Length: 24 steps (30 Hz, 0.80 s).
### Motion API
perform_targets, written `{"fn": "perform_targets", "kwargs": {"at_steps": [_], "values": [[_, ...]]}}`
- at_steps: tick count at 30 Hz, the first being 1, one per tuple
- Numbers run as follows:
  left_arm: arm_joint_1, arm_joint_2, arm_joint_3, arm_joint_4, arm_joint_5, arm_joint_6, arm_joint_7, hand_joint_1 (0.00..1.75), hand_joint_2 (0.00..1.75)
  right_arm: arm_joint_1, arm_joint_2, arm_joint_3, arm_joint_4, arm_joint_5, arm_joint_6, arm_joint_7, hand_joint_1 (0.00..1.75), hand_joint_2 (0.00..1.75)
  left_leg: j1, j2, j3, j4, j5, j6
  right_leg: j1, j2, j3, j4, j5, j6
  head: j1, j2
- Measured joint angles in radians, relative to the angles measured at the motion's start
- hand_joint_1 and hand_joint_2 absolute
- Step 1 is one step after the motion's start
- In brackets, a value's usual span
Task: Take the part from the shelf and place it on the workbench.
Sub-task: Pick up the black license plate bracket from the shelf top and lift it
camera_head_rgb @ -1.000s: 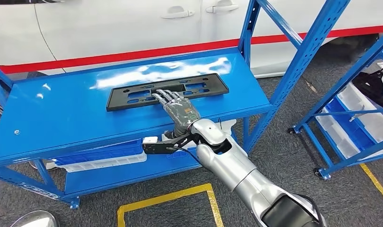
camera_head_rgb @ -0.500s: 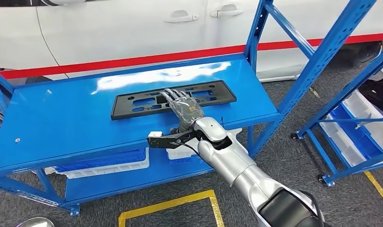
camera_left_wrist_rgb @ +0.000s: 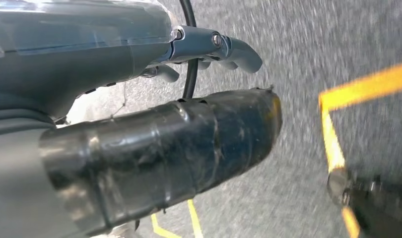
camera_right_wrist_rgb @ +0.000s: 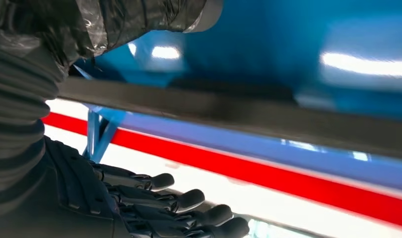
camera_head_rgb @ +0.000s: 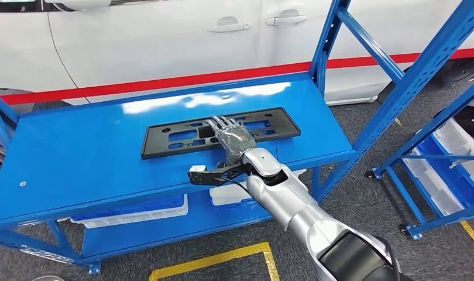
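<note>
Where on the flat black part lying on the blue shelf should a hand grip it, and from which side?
Probably the long near edge of the black part, approached from the shelf's open front. It lies flat and thin, so fingers likely need to hook an edge or a cut-out. The right hand already hovers there.

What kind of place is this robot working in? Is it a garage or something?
Probably a car workshop or assembly area. A white car stands just behind the blue steel shelving, a black plastic car part lies on the shelf under the robot's right hand, and yellow floor markings outline a work zone.
</note>
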Motion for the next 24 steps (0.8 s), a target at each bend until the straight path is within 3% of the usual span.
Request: {"fn": "perform_targets", "kwargs": {"at_steps": [2, 3, 5, 6, 7, 8, 9, 11, 12, 15, 17, 18, 20, 21, 22, 23, 24], "values": [[0.000, 0.000, 0.000, 0.000, 0.000, 0.000, 0.000, 0.00, 0.00, 0.000, 0.005, 0.000, 0.007, 0.002, 0.000, 0.000, 0.00, 1.75, -0.001, 0.003, -0.006, 0.028, -0.019, -0.009, -0.011, 0.000, 0.025, -0.027, 0.001, 0.000, -0.002, 0.000], [0.000, 0.000, 0.000, 0.000, 0.000, 0.001, 0.000, 0.00, 0.00, 0.000, 0.008, 0.000, 0.010, 0.003, 0.001, 0.000, 0.00, 1.75, 0.001, 0.003, -0.027, 0.073, -0.039, -0.014, -0.016, 0.000, 0.038, -0.036, 0.000, 0.001, -0.002, 0.000], [0.000, 0.000, 0.001, 0.000, 0.000, 0.002, -0.001, 0.00, 0.00, 0.001, 0.012, 0.000, 0.019, 0.006, 0.004, 0.000, 0.00, 1.75, 0.008, 0.004, -0.103, 0.199, -0.077, -0.026, -0.017, -0.001, 0.051, -0.040, -0.008, -0.001, -0.004, 0.000], [0.000, 0.000, 0.001, 0.000, 0.000, 0.002, -0.001, 0.00, 0.00, 0.004, 0.014, 0.000, 0.023, 0.008, 0.006, 0.000, 0.00, 1.75, 0.012, 0.004, -0.138, 0.245, -0.081, -0.031, -0.017, -0.002, 0.056, -0.038, -0.015, 0.001, -0.004, 0.000], [0.001, 0.001, 0.001, 0.000, 0.000, 0.002, -0.002, 0.00, 0.00, 0.007, 0.015, 0.000, 0.028, 0.011, 0.008, 0.000, 0.00, 1.75, 0.015, 0.005, -0.158, 0.259, -0.065, -0.036, -0.018, -0.001, 0.061, -0.035, -0.022, 0.003, -0.004, 0.000], [0.003, 0.001, 0.002, 0.000, 0.000, 0.002, -0.002, 0.00, 0.00, 0.009, 0.016, 0.000, 0.032, 0.014, 0.009, 0.000, 0.00, 1.75, 0.018, 0.005, -0.158, 0.233, -0.031, -0.040, -0.020, 0.000, 0.068, -0.031, -0.030, 0.006, -0.004, 0.000], [0.004, 0.001, 0.003, 0.000, 0.000, 0.002, -0.002, 0.00, 0.00, 0.011, 0.019, 0.000, 0.036, 0.017, 0.009, 0.000, 0.00, 1.75, 0.022, 0.006, -0.140, 0.173, 0.016, -0.043, -0.022, 0.001, 0.074, -0.026, -0.039, 0.010, -0.004, 0.000], [0.005, 0.001, 0.005, 0.000, 0.000, 0.002, -0.003, 0.00, 0.00, 0.011, 0.023, 0.000, 0.044, 0.020, 0.009, 0.000, 0.00, 1.75, 0.022, 0.008, -0.096, 0.058, 0.070, -0.044, -0.023, 0.003, 0.080, -0.012, -0.058, 0.023, -0.005, 0.000], [0.003, 0.000, 0.006, 0.000, 0.000, 0.002, -0.003, 0.00, 0.00, 0.010, 0.025, 0.000, 0.047, 0.022, 0.010, 0.000, 0.00, 1.75, 0.021, 0.007, -0.083, 0.026, 0.076, -0.040, -0.021, 0.003, 0.079, -0.007, -0.065, 0.029, -0.005, 0.000], [0.000, 0.000, 0.006, 0.001, 0.000, 0.002, -0.005, 0.00, 0.00, 0.011, 0.031, 0.000, 0.057, 0.027, 0.011, -0.001, 0.00, 1.75, 0.017, 0.004, -0.076, 0.016, 0.062, -0.017, -0.018, 0.002, 0.079, -0.005, -0.076, 0.042, -0.006, 0.000], [0.002, 0.000, 0.007, 0.001, 0.000, 0.002, -0.005, 0.00, 0.00, 0.010, 0.033, 0.000, 0.061, 0.028, 0.012, -0.001, 0.00, 1.75, 0.019, 0.004, -0.065, 0.012, 0.057, -0.003, -0.021, 0.001, 0.068, 0.028, -0.097, 0.051, -0.005, 0.000], [0.002, -0.001, 0.007, 0.001, 0.000, 0.002, -0.005, 0.00, 0.00, 0.009, 0.033, 0.000, 0.063, 0.030, 0.013, -0.001, 0.00, 1.75, 0.020, 0.005, -0.059, 0.009, 0.054, 0.003, -0.023, 0.001, 0.046, 0.073, -0.117, 0.055, -0.005, 0.000], [0.002, -0.001, 0.008, 0.001, 0.000, 0.002, -0.005, 0.00, 0.00, 0.011, 0.033, 0.000, 0.069, 0.033, 0.018, -0.002, 0.00, 1.75, 0.018, 0.004, -0.052, 0.009, 0.046, 0.011, -0.024, 0.001, -0.031, 0.206, -0.163, 0.059, -0.005, 0.000], [0.002, 0.000, 0.009, 0.001, 0.000, 0.002, -0.005, 0.00, 0.00, 0.014, 0.033, 0.000, 0.073, 0.034, 0.022, -0.002, 0.00, 1.75, 0.017, 0.003, -0.048, 0.009, 0.042, 0.013, -0.024, 0.001, -0.069, 0.260, -0.172, 0.059, -0.005, 0.000], [0.002, 0.000, 0.012, 0.001, 0.000, 0.002, -0.005, 0.00, 0.00, 0.016, 0.034, 0.000, 0.077, 0.035, 0.024, -0.003, 0.12, 1.75, 0.015, 0.002, -0.043, 0.009, 0.038, 0.014, -0.024, 0.001, -0.093, 0.283, -0.162, 0.058, -0.005, 0.000], [0.002, 0.000, 0.014, 0.001, 0.000, 0.002, -0.005, 0.00, 0.00, 0.018, 0.034, 0.000, 0.080, 0.035, 0.026, -0.003, 0.49, 1.75, 0.014, 0.001, -0.036, 0.009, 0.033, 0.014, -0.023, 0.001, -0.099, 0.268, -0.132, 0.054, -0.005, 0.000], [0.002, 0.000, 0.017, 0.001, 0.000, 0.002, -0.005, 0.00, 0.00, 0.018, 0.035, 0.000, 0.083, 0.035, 0.027, -0.004, 0.93, 1.75, 0.012, 0.000, -0.027, 0.009, 0.027, 0.013, -0.021, 0.002, -0.086, 0.217, -0.088, 0.047, -0.005, 0.000]]}}
